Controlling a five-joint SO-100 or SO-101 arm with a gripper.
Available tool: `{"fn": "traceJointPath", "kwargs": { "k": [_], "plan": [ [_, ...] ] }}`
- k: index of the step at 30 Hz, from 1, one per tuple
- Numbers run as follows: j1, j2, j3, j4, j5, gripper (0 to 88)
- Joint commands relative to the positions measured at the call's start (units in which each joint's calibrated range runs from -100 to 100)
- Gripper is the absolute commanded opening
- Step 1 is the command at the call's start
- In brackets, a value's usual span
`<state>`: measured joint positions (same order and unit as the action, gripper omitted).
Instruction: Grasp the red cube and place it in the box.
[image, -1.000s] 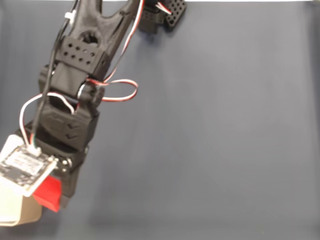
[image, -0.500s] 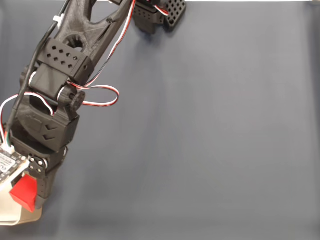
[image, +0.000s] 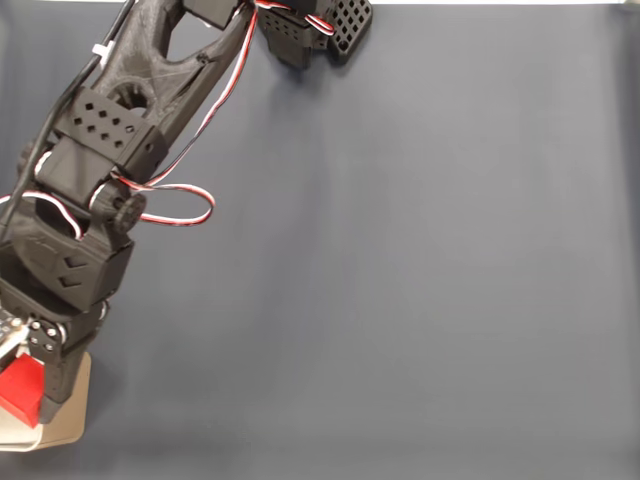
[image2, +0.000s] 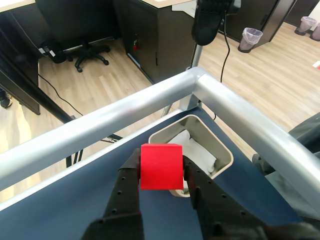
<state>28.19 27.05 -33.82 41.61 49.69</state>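
- Red cube (image2: 160, 166), a small, bright, matte, plain-faced solid block, sits nearest the wrist camera, pinched between the two black plastic fingers of the gripper (image2: 161, 172). It looks rigid and light, so it should neither deform nor sag in the hold. Its flat, parallel side faces are the natural place to take it, and that is where the fingers press.
- The jaws are closed just to the cube's width, one finger flat on each side face, with nothing else between them. The matte faces likely give fair friction, though the smooth plastic could slip if the squeeze eased.
- In the fixed view, the cube (image: 20, 391) shows at the lower left edge, under the arm's black wrist, over the box.
- Just beyond the cube in the wrist view lies the tan, round-cornered box (image2: 222, 152) with its white inside, open upward. The cube appears held above its near rim rather than down inside it.
- Farther off runs the silver metal rail (image2: 125, 112) edging the dark blue tabletop (image: 420, 280), then a wooden floor with black cabinets.
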Motion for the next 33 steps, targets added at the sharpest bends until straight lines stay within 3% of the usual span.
{"fn": "traceJointPath", "kwargs": {
  "k": [1,33],
  "plan": [
    [1.21,0.07,-4.87,-2.1,0.68,2.7],
    [4.76,8.48,-15.27,-4.15,0.68,2.8]
  ]
}}
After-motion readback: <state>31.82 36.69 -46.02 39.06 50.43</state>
